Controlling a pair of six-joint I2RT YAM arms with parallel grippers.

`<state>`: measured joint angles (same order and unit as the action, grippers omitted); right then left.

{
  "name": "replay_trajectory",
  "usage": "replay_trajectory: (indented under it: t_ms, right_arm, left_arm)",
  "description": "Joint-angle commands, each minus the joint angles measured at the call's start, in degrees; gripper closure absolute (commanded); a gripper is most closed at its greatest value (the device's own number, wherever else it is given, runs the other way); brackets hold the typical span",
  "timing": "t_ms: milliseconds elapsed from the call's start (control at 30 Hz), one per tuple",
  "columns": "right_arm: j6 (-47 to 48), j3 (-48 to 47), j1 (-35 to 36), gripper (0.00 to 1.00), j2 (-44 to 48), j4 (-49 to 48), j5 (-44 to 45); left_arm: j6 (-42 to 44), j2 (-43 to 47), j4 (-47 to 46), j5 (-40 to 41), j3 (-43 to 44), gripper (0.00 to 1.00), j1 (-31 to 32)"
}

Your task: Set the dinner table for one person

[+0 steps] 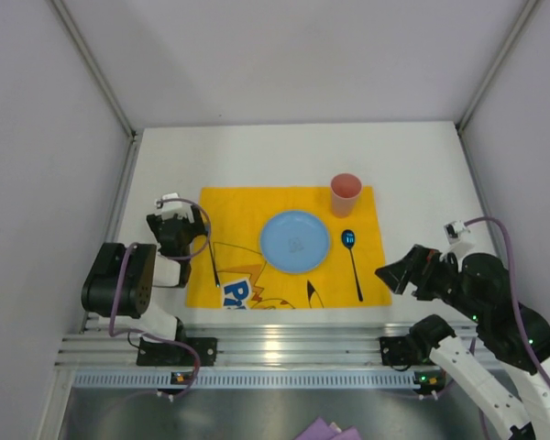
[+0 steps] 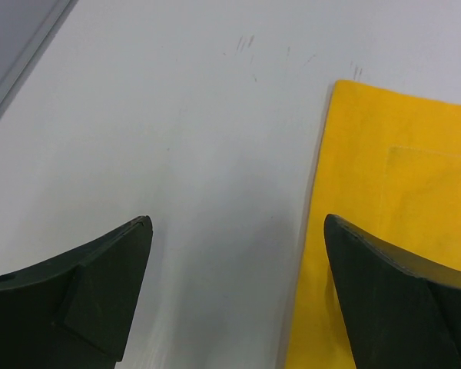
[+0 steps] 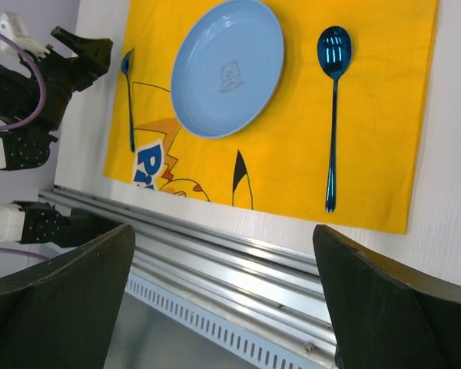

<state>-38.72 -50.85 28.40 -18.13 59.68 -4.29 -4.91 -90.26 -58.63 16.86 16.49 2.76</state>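
On the white dinner table [image 1: 284, 151] lies a yellow cartoon placemat [image 1: 238, 206]. It carries a light blue plate [image 1: 295, 241] in the middle, a blue spoon [image 1: 352, 261] to the plate's right, a thin dark fork [image 1: 214, 266] to its left and a pink cup [image 1: 345, 193] at the far right corner. My left gripper [image 1: 179, 220] is open and empty, low over the placemat's left edge [image 2: 399, 192]. My right gripper [image 1: 390, 273] is open and empty beside the mat's near right corner, above the white table; plate [image 3: 227, 65], spoon [image 3: 333, 115] and fork [image 3: 129, 100] show ahead.
A metal rail [image 1: 275, 348] runs along the table's near edge, carrying both arm bases. White walls close in the left, right and far sides. Purple items [image 1: 330, 431] lie below the rail at the bottom edge.
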Motion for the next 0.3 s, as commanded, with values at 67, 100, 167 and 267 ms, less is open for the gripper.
replay_trajectory:
  t_ms: [67, 100, 167, 267]
  right_arm:
    - [-1.18, -1.17, 0.86, 0.0, -3.22, -6.68, 1.3]
    - [-1.1, -1.7, 0.78, 0.0, -4.1, -6.68, 1.65]
    - [-1.01, -2.84, 0.78, 0.0, -5.86, -6.86, 2.27]
    - [-2.24, -2.5, 0.78, 0.0, -5.43, -8.53, 3.23]
  left_arm:
    - [0.07, 0.52, -6.23, -2.27, 0.38, 0.01, -0.13]
    - [0.07, 0.52, -6.06, -2.27, 0.47, 0.02, -0.13]
    - [0.07, 0.43, -6.06, -2.27, 0.38, 0.02, -0.13]
    - [0.07, 0.43, -6.06, -2.18, 0.38, 0.02, -0.13]
